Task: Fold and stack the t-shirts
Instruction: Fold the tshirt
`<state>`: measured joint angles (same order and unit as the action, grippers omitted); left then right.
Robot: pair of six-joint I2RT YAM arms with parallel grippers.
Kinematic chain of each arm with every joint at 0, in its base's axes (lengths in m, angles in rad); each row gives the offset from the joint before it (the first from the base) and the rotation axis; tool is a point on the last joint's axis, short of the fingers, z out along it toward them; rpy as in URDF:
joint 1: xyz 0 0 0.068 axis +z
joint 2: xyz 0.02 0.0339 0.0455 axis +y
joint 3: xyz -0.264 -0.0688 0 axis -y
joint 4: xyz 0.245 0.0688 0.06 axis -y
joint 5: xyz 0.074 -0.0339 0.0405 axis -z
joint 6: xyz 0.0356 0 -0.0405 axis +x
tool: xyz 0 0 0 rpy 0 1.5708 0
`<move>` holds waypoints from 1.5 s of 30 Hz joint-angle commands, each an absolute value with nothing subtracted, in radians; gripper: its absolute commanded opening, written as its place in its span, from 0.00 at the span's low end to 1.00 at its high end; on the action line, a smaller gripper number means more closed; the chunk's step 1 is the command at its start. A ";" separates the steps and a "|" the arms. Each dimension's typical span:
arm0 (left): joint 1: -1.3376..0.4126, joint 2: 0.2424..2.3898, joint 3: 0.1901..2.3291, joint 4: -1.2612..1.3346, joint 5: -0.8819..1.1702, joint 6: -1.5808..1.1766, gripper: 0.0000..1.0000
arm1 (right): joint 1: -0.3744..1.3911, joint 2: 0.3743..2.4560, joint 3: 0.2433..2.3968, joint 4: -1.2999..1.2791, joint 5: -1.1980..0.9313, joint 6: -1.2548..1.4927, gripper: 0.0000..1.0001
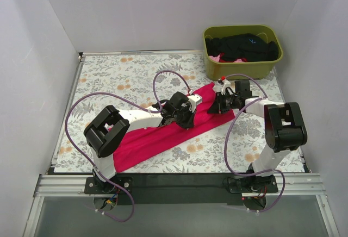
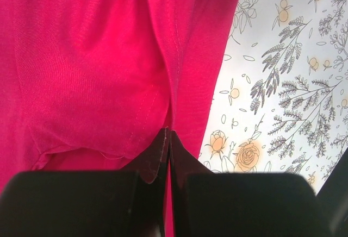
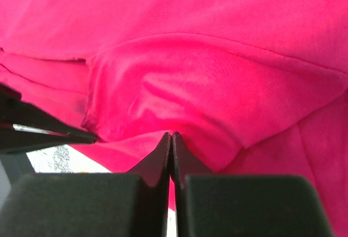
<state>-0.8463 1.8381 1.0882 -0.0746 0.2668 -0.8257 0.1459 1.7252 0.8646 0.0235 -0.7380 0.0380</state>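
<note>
A crimson-red t-shirt lies as a long folded strip across the floral table, running from the near left to the far right. My left gripper sits on the strip's upper part, its fingertips pinched shut on a seamed edge of the red cloth. My right gripper is just to the right, near the strip's far end, and is shut on a fold of the same shirt. In the wrist views the left gripper and right gripper each have cloth between the tips. Black t-shirts lie bunched in the bin.
An olive-green bin stands at the far right corner of the table, holding dark garments and a bit of pink cloth. The floral tablecloth is bare to the left and behind the shirt. White walls close in three sides.
</note>
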 commanded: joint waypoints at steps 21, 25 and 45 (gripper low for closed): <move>-0.850 1.753 1.101 -0.138 0.299 -0.796 0.00 | 0.149 1.493 0.715 0.009 -0.690 0.083 0.01; -0.850 1.747 1.094 -0.156 0.305 -0.788 0.00 | 0.150 1.480 0.716 0.006 -0.693 0.103 0.01; -0.848 1.763 1.083 -0.190 0.295 -0.778 0.00 | 0.152 1.508 0.669 0.002 -0.675 0.161 0.01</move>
